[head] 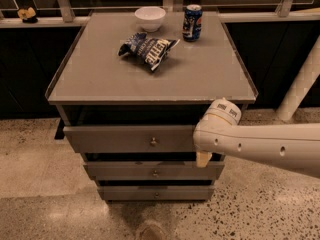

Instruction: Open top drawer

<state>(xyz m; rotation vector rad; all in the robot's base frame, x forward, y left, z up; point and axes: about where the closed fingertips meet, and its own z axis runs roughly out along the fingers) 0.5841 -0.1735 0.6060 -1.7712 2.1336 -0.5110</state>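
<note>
The top drawer (125, 139) is the widest grey front under the tabletop, with a small brass knob (153, 142) at its centre. It stands a little further forward than the two narrower fronts below, and a dark gap shows above it. My gripper (202, 158) is at the drawer front's right end, at its lower edge, to the right of the knob. My white arm (260, 146) comes in from the right and hides that end of the drawer.
On the grey cabinet top (200, 79) lie a blue chip bag (147, 49), a white bowl (150, 18) and a blue can (192, 22). Two narrower drawers (152, 173) sit below. A white post (302, 84) stands at the right. The floor is speckled terrazzo.
</note>
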